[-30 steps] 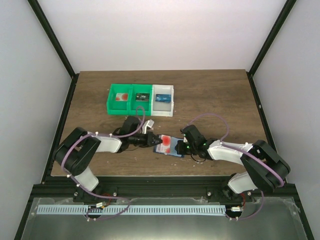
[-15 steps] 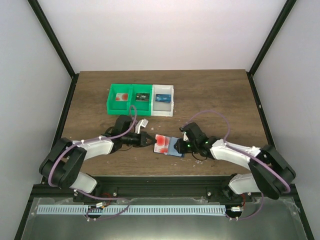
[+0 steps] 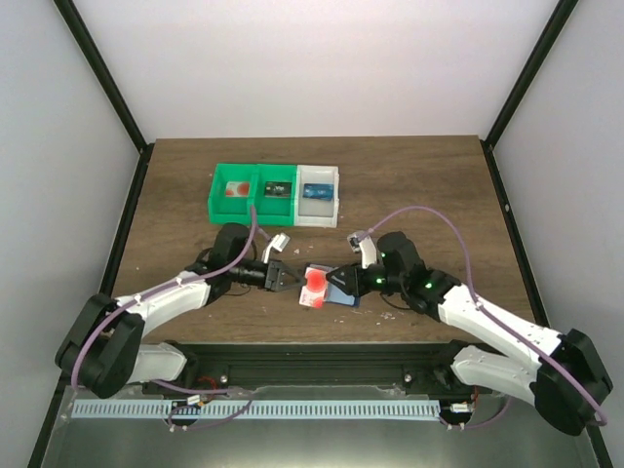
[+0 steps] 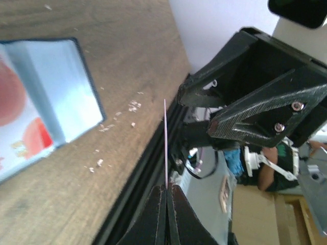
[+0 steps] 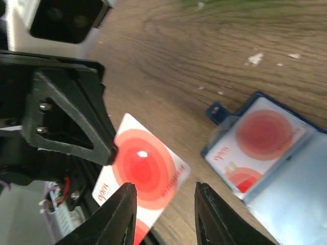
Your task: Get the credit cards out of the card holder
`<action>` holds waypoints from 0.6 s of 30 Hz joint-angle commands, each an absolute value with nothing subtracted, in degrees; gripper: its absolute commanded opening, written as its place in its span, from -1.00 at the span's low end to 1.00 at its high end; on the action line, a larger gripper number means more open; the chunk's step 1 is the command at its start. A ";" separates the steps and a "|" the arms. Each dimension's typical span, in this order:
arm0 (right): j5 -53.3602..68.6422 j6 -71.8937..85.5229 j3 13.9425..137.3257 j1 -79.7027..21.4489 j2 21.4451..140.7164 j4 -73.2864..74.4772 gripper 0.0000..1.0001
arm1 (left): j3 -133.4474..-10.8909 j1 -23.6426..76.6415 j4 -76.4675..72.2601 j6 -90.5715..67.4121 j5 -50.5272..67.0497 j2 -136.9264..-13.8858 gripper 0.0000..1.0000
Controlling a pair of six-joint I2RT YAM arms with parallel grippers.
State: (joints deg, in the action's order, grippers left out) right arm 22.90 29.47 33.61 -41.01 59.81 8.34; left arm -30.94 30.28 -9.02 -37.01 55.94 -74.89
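**A:** Which step is this?

**B:** Passing a card to the right gripper. The left gripper (image 3: 289, 278) is clamped on one card (image 5: 145, 173) by its edge. In the right wrist view the card is clear of the card holder (image 4: 66, 87), with bare wood showing between the two.

**A:** And the holder itself?

**B:** It lies flat on the table (image 3: 429, 185) near the front edge, between the two arms, with its pale pocket panel facing up. One more card shows inside. It has two red spots printed on it.

**A:** Is the right gripper (image 5: 164, 204) doing anything?

**B:** Its fingers stand apart with nothing between them. It hovers just beside the holder and, as far as I can see, isn't pressing on it.

**A:** So the task is partly done?

**B:** I'd say so: one card is out and another is left to do.

**A:** What does the next move call for?

**B:** The held card needs handing over to the right gripper. The bins (image 3: 275, 195) at the back are one option for setting it down later, and the leftmost one seems to hold something with a red spot. After that the right arm should probably pin the holder, because a thin wallet will likely slide when the next card is pulled.
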 commanded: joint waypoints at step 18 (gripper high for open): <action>45.97 20.47 37.37 -41.31 59.18 11.62 -0.27 | -31.81 36.61 -10.74 -34.08 71.45 -73.30 -1.00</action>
